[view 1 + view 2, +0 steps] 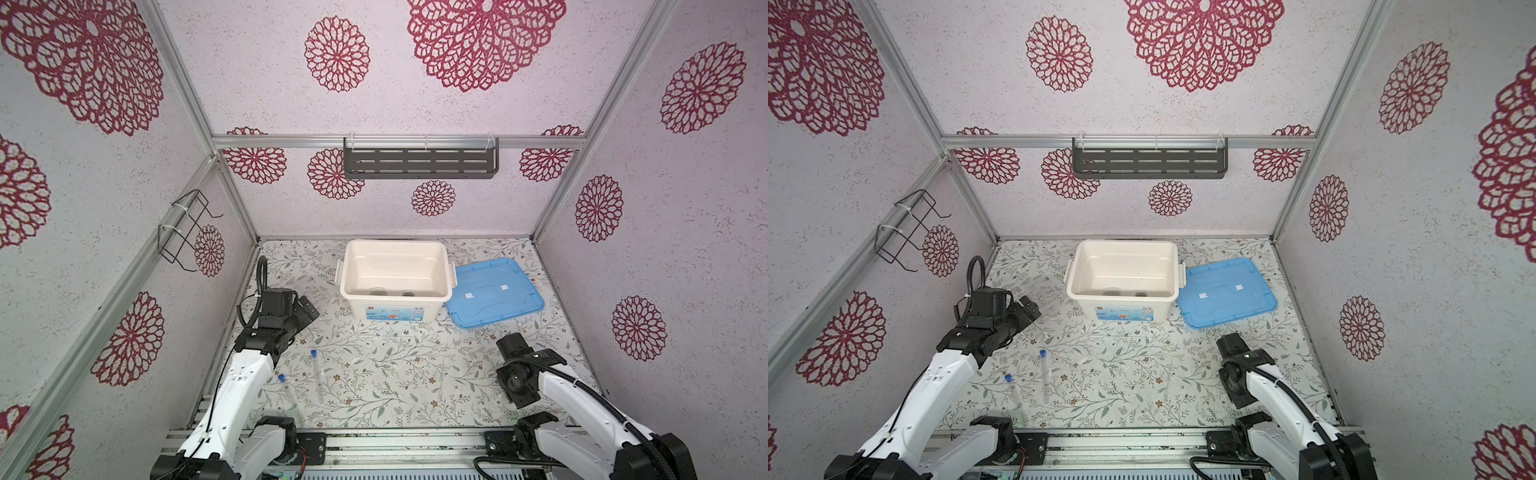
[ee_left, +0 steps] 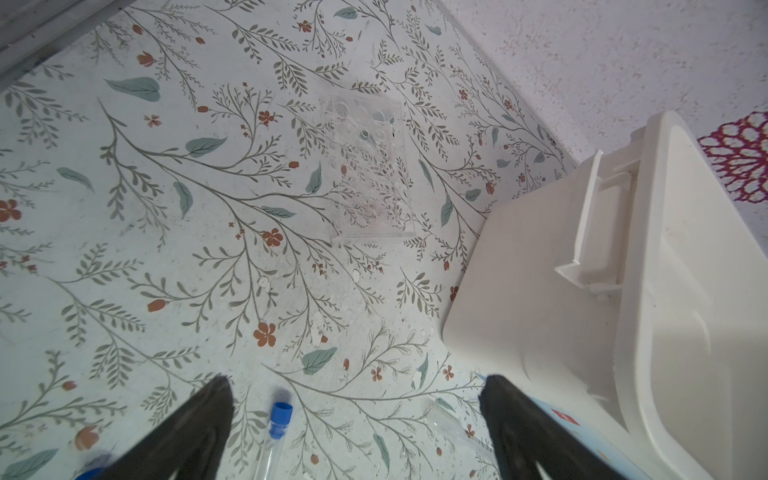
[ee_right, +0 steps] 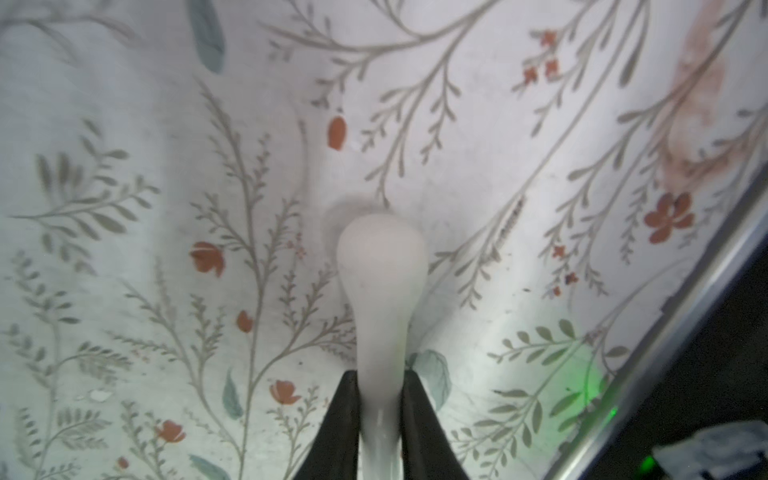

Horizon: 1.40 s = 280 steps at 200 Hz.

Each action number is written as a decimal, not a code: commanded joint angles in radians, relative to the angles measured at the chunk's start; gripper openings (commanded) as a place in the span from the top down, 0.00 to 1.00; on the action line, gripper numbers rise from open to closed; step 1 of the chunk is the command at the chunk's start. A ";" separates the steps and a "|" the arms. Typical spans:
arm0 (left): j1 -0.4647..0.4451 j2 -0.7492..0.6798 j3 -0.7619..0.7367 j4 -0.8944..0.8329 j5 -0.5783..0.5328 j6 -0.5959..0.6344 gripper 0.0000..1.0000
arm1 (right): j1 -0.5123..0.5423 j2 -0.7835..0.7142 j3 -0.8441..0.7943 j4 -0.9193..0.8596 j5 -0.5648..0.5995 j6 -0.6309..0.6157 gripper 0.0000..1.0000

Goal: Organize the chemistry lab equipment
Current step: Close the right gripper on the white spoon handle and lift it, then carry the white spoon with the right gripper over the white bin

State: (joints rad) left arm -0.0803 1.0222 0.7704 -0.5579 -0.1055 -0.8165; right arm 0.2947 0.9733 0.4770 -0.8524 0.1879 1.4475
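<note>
A two-armed robot works at a floral-patterned table (image 1: 390, 365), sorting small lab items. In the right wrist view, the right claw (image 3: 380, 376) is clenched on the neck of the pale stick-like piece (image 3: 381, 266). A black finger presses against each side, and the rounded bulb end juts out close above the table; whether it touches the surface cannot be told. The left claw (image 2: 355, 384) is released, jaws wide, hanging well above the table near the left side of the white bin (image 1: 394, 243). The bin stands open at the back of the table, with its blue lid (image 1: 494, 291) lying just beside it. Two round dishes (image 1: 377, 292) appear to sit inside the bin. Two clear tubes with blue caps (image 1: 319, 376) lie on the table near the left arm. The clear tube rack (image 2: 370, 174) sits ahead of the left claw, beside the bin. The step in hand looks like picking up the stick piece. The next move likely calls for a straight lift with a firm grip, then a carry over the bin's rim without striking it.
</note>
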 commanded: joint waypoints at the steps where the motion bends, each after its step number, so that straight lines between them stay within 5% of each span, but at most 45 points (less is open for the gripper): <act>1: 0.004 0.008 0.038 0.021 -0.007 -0.002 0.03 | -0.005 -0.006 0.068 -0.018 0.093 -0.120 0.81; 136: 0.004 0.028 0.079 -0.002 -0.033 0.009 0.03 | 0.055 0.055 0.237 0.205 -0.025 -0.637 0.86; 177: 0.005 0.023 0.092 -0.019 -0.055 0.017 0.03 | 0.055 0.111 0.496 0.223 -0.032 -0.916 0.89; 226: 0.005 0.018 0.078 -0.009 -0.051 0.009 0.03 | 0.072 0.391 0.833 0.335 -0.342 -1.297 0.89; 280: 0.007 0.024 0.094 0.024 0.066 -0.030 0.03 | 0.227 0.662 1.121 0.418 -0.259 -1.649 0.88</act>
State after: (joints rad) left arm -0.0795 1.0477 0.8448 -0.5575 -0.1009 -0.8295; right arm 0.4580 1.5902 1.5051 -0.4938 -0.0616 0.0521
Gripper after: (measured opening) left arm 0.975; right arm 0.163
